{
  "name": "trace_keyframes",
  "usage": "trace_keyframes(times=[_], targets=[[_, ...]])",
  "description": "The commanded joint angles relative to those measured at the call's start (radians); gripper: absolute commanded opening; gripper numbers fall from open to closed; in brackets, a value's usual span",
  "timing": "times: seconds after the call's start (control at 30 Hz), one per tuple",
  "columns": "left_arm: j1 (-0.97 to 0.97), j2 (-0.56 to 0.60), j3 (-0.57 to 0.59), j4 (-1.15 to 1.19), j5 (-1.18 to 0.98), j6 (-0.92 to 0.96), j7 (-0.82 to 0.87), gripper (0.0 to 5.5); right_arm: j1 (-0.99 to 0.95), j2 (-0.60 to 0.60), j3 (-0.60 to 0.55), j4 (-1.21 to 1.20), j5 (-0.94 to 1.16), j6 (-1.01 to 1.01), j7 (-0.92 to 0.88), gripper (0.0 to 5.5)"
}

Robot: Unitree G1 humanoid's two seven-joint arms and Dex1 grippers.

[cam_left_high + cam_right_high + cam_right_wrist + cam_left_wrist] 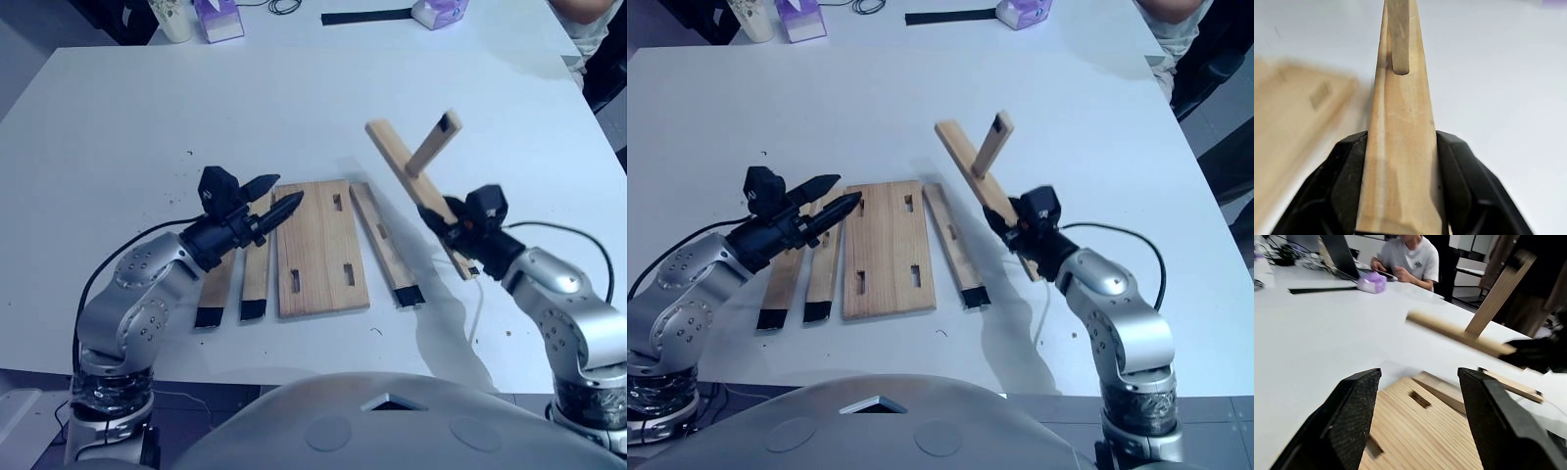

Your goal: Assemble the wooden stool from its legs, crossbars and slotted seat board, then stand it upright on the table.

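Seat board (321, 247) lies flat; right gripper (438, 221) clamps a leg (398, 163) bearing a crossbar (434, 144); left gripper (285, 193) gapes, empty.

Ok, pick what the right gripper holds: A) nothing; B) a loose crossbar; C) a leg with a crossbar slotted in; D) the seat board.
C: the right gripper is shut on a leg with a crossbar standing in its slot; the seat board lies flat.

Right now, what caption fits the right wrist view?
Right gripper clamps a wooden leg with a crossbar slotted in, above the table.
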Motion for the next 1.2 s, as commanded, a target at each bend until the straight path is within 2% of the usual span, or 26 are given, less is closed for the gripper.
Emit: trace_keyframes(times=[0.03,0.27,0.47,0.63,0.8,1.2], targets=[[-0.118,-0.005,0.086,0.004,-0.185,0.088,0.044,2.92,-0.17,-0.013,-0.098,0.014,0.173,0.014,0.086,2.05],[-0.346,0.008,0.122,0.052,-0.601,0.195,0.084,3.95,-0.382,-0.131,-0.226,0.148,0.543,0.144,0.276,2.05],[-0.417,0.013,0.069,0.086,-0.741,0.23,0.051,3.98,-0.532,-0.233,-0.236,0.273,0.778,0.246,0.412,2.05],[-0.427,0.0,0.047,0.101,-0.796,0.226,0.058,3.98,-0.594,-0.28,-0.187,0.301,0.816,0.259,0.495,2.05],[-0.44,-0.002,0.037,0.056,-0.845,0.21,0.038,3.98,-0.552,-0.316,-0.135,0.275,0.814,0.26,0.576,2.05],[-0.432,0.033,0.004,0.039,-0.802,0.206,-0.012,3.98,-0.538,-0.349,-0.088,0.269,0.805,0.251,0.631,2.05]])
